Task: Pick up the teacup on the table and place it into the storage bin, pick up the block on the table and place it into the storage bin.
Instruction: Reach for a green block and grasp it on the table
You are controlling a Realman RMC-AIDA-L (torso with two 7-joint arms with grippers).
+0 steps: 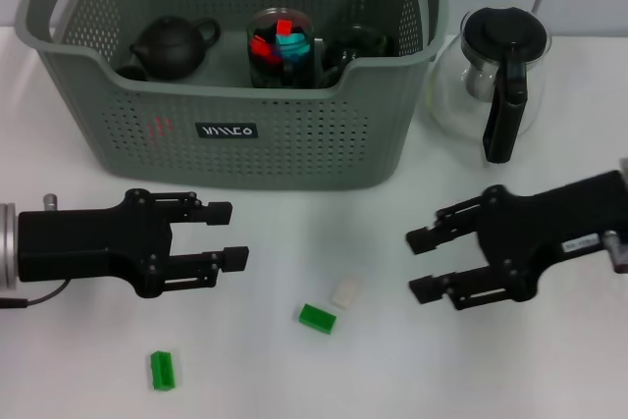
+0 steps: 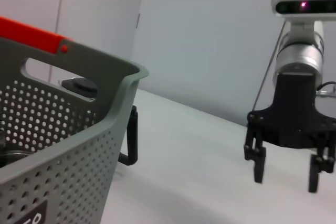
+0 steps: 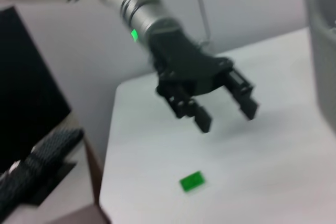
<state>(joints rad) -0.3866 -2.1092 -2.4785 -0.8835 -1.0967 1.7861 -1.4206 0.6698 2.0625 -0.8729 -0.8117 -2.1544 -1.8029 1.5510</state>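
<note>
Nearest blocks: you have a small green rectangular block point(image 1: 162, 370) at the near left of the smooth white table point(image 1: 549, 380), and a second green block point(image 1: 317, 318) near the middle, just beside a small cream block point(image 1: 345, 291).
Left gripper point(image 1: 231, 235): your matte black gripper hovers over the table left of centre, fingers apart, holding nothing; the right wrist view shows it above a green block point(image 3: 191, 181).
Right gripper point(image 1: 420, 263): it hangs right of centre, facing the left one, fingers spread and empty.
Open room: the two green blocks lie well apart, with bare table between them.
Storage bin: the large grey plastic basket with perforated walls and orange handle clips point(image 1: 245, 85) stands behind the grippers at the table's far side.
Bin contents: a dark rounded teapot point(image 1: 174, 46), a clear jar of red and blue pieces point(image 1: 281, 48), and a dark rounded vessel point(image 1: 355, 46) you cannot identify for certain.
Beside the bin: a glass teapot with black lid and handle point(image 1: 493, 76) stands on the table just to its right.
</note>
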